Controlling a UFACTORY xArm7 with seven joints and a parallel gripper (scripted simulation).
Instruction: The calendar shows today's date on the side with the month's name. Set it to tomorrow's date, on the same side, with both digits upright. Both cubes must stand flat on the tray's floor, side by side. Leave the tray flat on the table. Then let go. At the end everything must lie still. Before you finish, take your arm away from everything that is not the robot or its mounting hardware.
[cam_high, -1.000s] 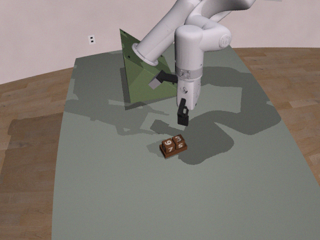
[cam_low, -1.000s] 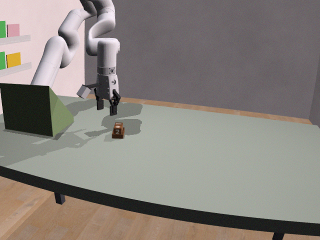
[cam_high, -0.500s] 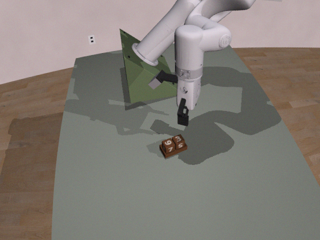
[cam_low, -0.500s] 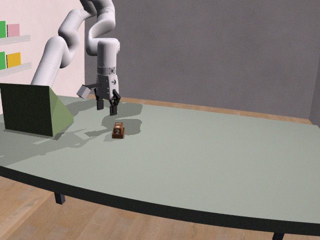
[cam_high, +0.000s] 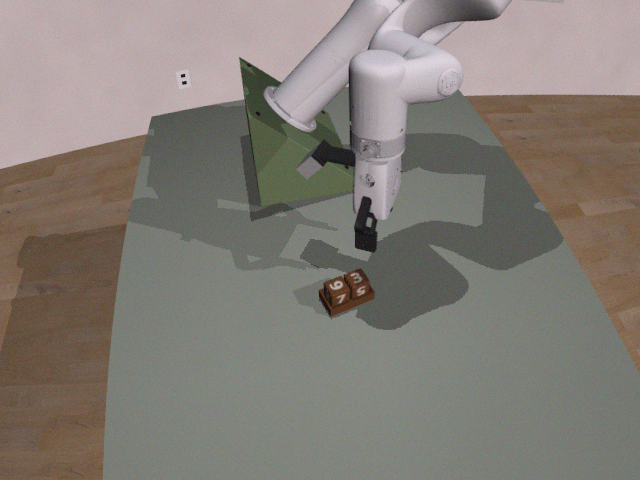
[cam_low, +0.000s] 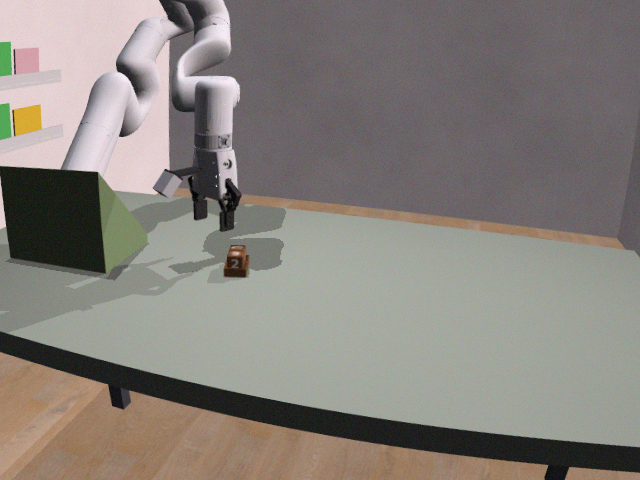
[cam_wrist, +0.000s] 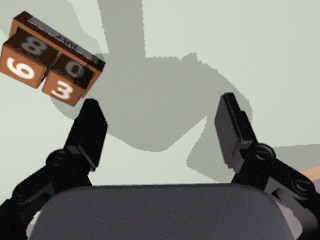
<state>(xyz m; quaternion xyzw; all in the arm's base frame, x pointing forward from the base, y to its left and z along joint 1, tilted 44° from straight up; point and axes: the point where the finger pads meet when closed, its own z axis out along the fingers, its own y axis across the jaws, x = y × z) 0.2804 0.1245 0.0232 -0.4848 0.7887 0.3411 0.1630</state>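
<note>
The calendar is a brown wooden tray (cam_high: 345, 309) (cam_low: 236, 272) (cam_wrist: 21, 19) lying flat on the grey-green table (cam_high: 206, 372) (cam_low: 413, 310), with two cubes side by side in it. In the top view the left cube (cam_high: 336, 290) (cam_wrist: 21, 71) shows a 9 or 6 on top and 7 on its side. The right cube (cam_high: 359, 283) (cam_wrist: 63, 91) shows 3 on top and 5 on its side. In the wrist view the faces by the month strip (cam_wrist: 62, 36) read 8 and 0. My gripper (cam_high: 365, 238) (cam_low: 212, 220) (cam_wrist: 159, 109) is open and empty, above the table just behind the calendar.
A large green wedge-shaped block (cam_high: 281, 155) (cam_low: 67, 227) stands on the table behind and to the left of the gripper. A small grey box (cam_high: 309, 166) (cam_low: 166, 182) sticks out from the wrist. Wall shelves (cam_low: 28, 77) with coloured blocks hang at the far left.
</note>
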